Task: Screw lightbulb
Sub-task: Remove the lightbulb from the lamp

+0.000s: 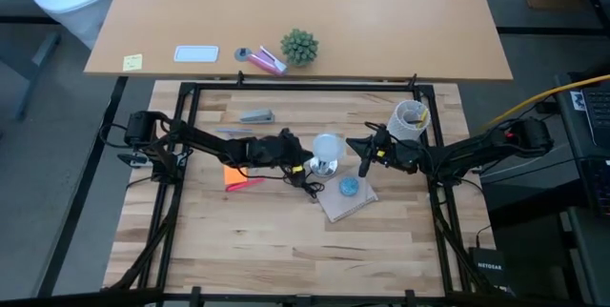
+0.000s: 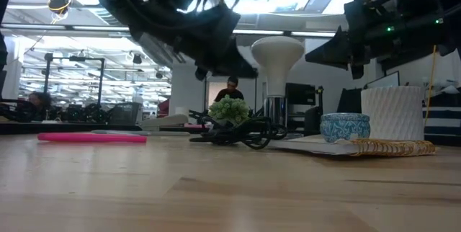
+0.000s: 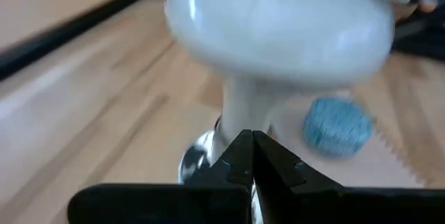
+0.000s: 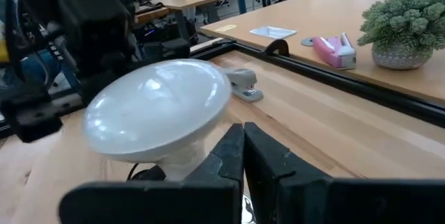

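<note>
Frosted white glass catches the eye first: the lightbulb (image 1: 327, 147), a wide dome tapering to a narrow neck, stands upright near the middle of the pale wooden table (image 1: 286, 240), its neck seated in a round shiny metal socket (image 1: 326, 167) with a black cord (image 2: 241, 132) coiled beside it.

Nearest the bulb, the left gripper (image 3: 252, 156) hangs at the level of the neck, just beside it, with both dark fingers pressed together and nothing between them. The right gripper (image 4: 243, 153) sits on the opposite side of the bulb, a little farther from it, its fingers likewise closed against each other on nothing. Neither gripper holds the bulb.

Just beyond the bulb, on the right arm's side, a small blue round blob (image 1: 350, 187) rests on a tan mat (image 1: 349, 202). Farther from the bulb on that side stands a white ribbed cup (image 1: 411, 117). On the left arm's side, a pink marker (image 1: 242, 183) lies on the wood near an orange square (image 1: 233, 171), and a grey stapler (image 1: 255, 115) lies farther off. Well beyond the bulb, on a second tan table, sit a small green potted plant (image 1: 299, 48) and a pink object (image 1: 268, 61).

Judging by how it stands unsupported and straight in the socket, the bulb seems at least partly threaded. Whether it is tight cannot be told; if turns remain, a gripper must open and take hold.
</note>
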Controlling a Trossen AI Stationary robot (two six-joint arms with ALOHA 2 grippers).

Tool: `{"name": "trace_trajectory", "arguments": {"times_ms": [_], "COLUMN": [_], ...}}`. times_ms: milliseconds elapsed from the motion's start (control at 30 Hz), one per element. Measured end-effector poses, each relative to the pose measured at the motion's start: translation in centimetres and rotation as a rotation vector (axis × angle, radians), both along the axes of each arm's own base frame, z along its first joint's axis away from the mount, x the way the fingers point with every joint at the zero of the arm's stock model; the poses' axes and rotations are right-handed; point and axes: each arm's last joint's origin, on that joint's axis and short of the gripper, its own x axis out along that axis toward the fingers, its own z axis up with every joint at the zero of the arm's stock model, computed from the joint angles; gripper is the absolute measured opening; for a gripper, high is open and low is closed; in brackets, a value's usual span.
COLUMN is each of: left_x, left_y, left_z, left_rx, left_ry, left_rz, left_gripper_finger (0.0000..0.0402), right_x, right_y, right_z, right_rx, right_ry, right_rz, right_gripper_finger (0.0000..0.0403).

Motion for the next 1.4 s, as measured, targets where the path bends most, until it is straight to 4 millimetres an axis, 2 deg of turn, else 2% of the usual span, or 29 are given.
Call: {"name": "trace_trajectory", "arguments": {"times_ms": [233, 367, 567, 700, 800, 933, 1100, 1400], "left_x": [-0.8, -0.9, -1.2, -0.9, -0.7, -0.7, -0.6, -0.4], "left_y": [0.0, 0.3, 0.7, 1.0, 1.7, 2.9, 3.8, 3.3], "left_z": [-1.4, -1.5, -0.4, 0.5, 1.2, 1.6, 1.9, 2.0], "left_rx": [-0.056, -0.032, 0.054, 0.13, 0.159, 0.162, 0.127, 0.092], "left_ry": [0.149, 0.15, 0.124, 0.061, -0.002, -0.038, -0.08, -0.099], "left_rz": [0.061, 0.152, 0.242, 0.283, 0.293, 0.33, 0.269, 0.163], "left_gripper_finger": [0.0, 0.0, 0.0, 0.0, 0.0, 0.0, 0.0, 0.0], "right_x": [0.0, -0.2, -0.9, -1.2, -1.2, -0.8, -0.4, -0.1], "right_y": [0.0, 0.0, 0.2, 0.5, 0.8, 0.9, 0.9, 0.7], "right_z": [0.1, 0.5, 1.9, 2.4, 2.3, 1.6, 0.8, 0.5], "right_rx": [-0.047, -0.073, -0.093, -0.076, -0.05, -0.02, -0.011, -0.014], "right_ry": [0.015, -0.001, -0.058, -0.081, -0.085, -0.052, -0.016, -0.004], "right_rz": [0.005, 0.01, 0.081, 0.194, 0.289, 0.327, 0.327, 0.263], "right_gripper_finger": [0.0011, 0.0011, 0.0011, 0.0011, 0.0011, 0.0011, 0.0011, 0.0011]}}
